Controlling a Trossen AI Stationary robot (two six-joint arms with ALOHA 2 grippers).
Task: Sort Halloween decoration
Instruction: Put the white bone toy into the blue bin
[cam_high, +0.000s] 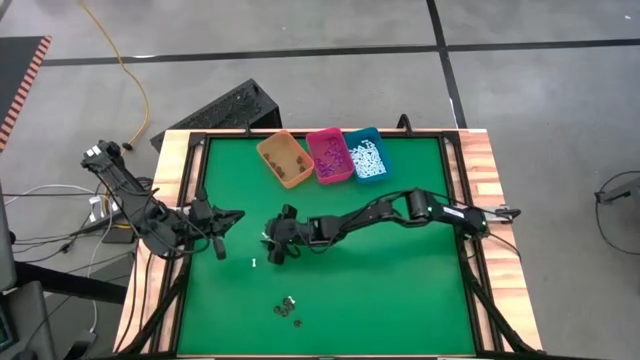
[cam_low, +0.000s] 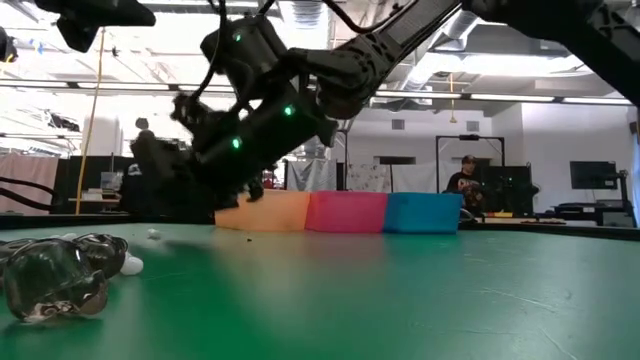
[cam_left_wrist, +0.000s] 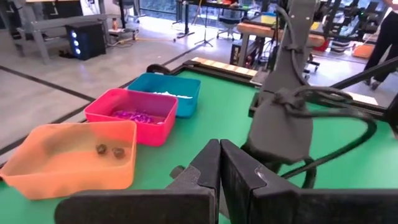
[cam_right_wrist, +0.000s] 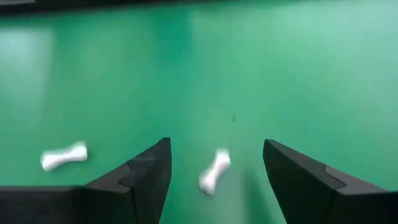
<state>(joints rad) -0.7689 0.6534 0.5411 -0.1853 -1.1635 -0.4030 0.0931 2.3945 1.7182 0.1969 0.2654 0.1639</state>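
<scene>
The Halloween decoration pieces lie loose on the green table (cam_high: 400, 270). Three white bone-shaped pieces (cam_right_wrist: 214, 171) (cam_right_wrist: 63, 157) rest flat on the mat, and a few dark pieces (cam_high: 288, 308) lie nearer the front edge. My right gripper (cam_right_wrist: 216, 144) is open and low over the middle of the table (cam_high: 270, 243). Its fingers stand either side of one white piece without touching it. My left gripper (cam_left_wrist: 221, 168) is shut on nothing and hangs raised at the table's left (cam_high: 237, 215).
Three bins stand side by side at the far edge. The orange bin (cam_high: 285, 160) holds dark bits, the pink bin (cam_high: 329, 155) purple bits and the teal bin (cam_high: 366, 155) white pieces. A wooden frame (cam_high: 485, 190) borders the mat.
</scene>
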